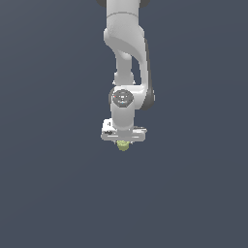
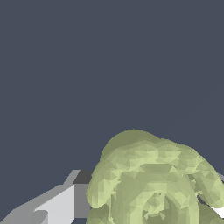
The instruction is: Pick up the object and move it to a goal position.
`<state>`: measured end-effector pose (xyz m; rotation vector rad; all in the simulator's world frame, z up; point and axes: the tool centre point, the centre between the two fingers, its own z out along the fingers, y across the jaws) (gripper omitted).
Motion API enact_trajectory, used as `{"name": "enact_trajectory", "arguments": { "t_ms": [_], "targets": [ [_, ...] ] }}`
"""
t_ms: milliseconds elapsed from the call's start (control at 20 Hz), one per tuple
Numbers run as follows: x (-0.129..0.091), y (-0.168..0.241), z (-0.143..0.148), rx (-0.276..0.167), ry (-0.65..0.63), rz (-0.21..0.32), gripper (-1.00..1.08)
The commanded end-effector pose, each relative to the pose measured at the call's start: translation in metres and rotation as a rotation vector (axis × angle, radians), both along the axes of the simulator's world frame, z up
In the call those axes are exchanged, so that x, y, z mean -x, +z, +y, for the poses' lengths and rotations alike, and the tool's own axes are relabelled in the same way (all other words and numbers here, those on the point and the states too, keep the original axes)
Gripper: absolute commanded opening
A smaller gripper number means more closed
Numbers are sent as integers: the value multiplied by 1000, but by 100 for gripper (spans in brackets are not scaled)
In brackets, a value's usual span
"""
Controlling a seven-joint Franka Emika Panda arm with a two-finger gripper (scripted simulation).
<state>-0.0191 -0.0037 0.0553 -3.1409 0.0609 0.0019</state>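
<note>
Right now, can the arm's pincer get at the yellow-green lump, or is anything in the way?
Probably yes. The pincer sits directly over the yellow-green lump, which pokes out just beneath it. In the wrist view the lump fills the space beside a grey finger, with nothing between them. Whether it is clamped is unclear.

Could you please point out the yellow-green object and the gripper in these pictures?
Object [image 2: 153,183]: wrist view, on its ridged top.
Gripper [image 1: 123,142]: exterior view, midway between the fingertips, just below the white hand.
</note>
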Motion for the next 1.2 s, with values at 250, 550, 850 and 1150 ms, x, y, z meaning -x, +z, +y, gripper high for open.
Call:
{"name": "enact_trajectory", "arguments": {
  "t_ms": [250, 550, 850, 1150],
  "targets": [
    [-5, 34, -18, 0, -1, -1, -100],
    [-11, 85, -44, 0, -1, -2, -100],
    [-21, 146, -76, -1, 0, -2, -100],
    [-30, 205, -107, -1, 0, -2, -100]
  ]
}}
